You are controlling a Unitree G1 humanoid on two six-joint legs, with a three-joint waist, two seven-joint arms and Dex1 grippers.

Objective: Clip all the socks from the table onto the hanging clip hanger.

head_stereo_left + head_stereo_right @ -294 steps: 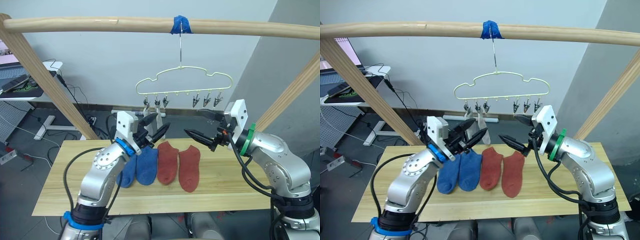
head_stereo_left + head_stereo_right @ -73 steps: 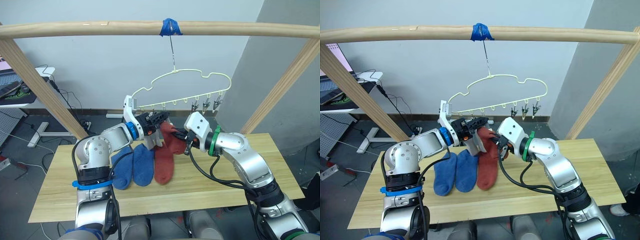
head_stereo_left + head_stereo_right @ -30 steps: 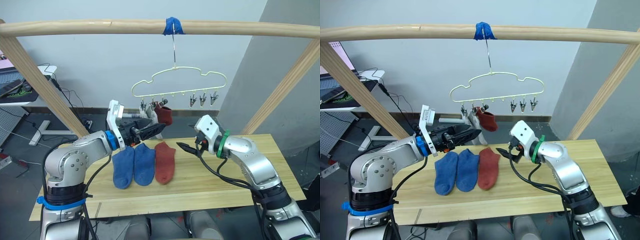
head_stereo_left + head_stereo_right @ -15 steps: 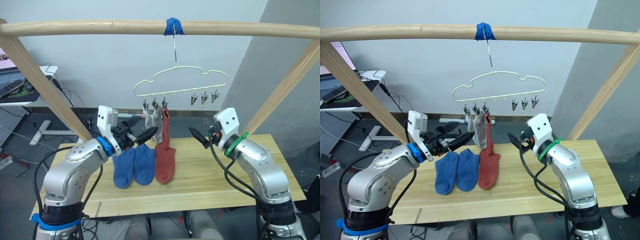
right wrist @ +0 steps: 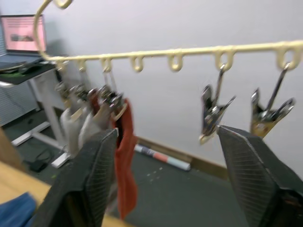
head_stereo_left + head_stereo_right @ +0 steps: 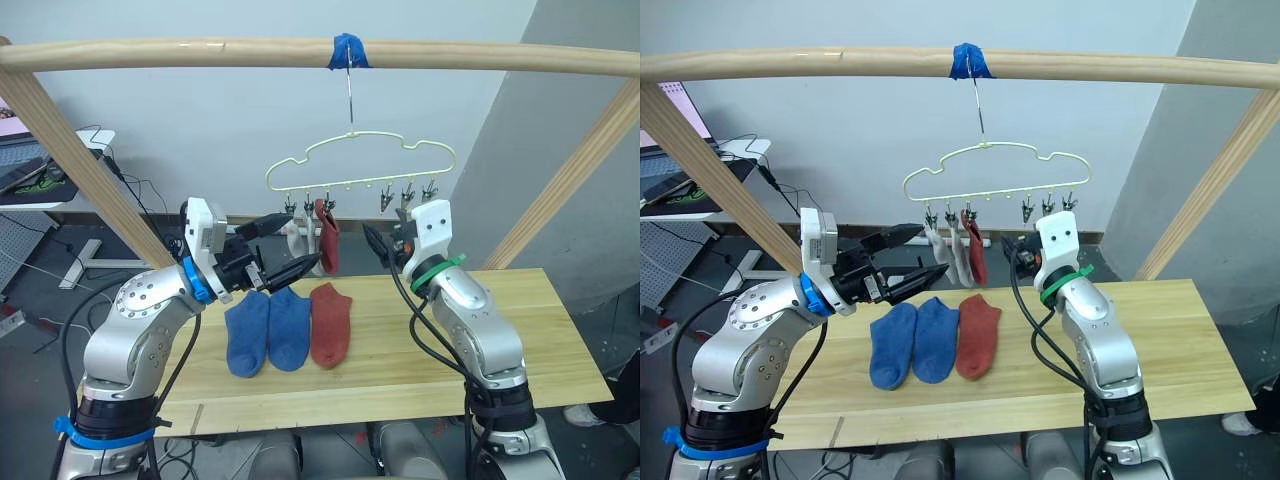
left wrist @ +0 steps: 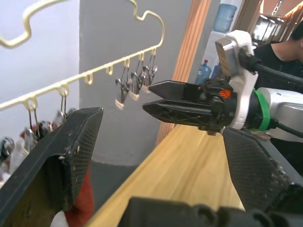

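Note:
The pale yellow-green clip hanger (image 6: pixel 360 160) hangs by its hook from the top pole. Two light grey socks (image 6: pixel 956 254) and one rust-red sock (image 6: pixel 327 238) hang from its left clips. On the table (image 6: pixel 480 340) lie two blue socks (image 6: pixel 249 335) (image 6: pixel 290 328) and a second rust-red sock (image 6: pixel 332 322), side by side. My left gripper (image 6: pixel 298 238) is open and holds nothing, just left of the hanging socks. My right gripper (image 6: pixel 368 235) is open and holds nothing, just right of the hanging red sock, below the bare right clips (image 5: pixel 215 113).
A round wooden pole frame (image 6: pixel 200 52) spans the table, with slanted legs at both ends. Blue tape (image 6: pixel 349 50) holds the hanger's hook. A desk with a laptop (image 6: pixel 680 180) stands at the back left. A person (image 7: pixel 289 47) is behind the right arm.
Both grippers have let go of the red sock, which now hangs clipped. The right gripper has come down and moved left towards the hanger. The left gripper has drawn back.

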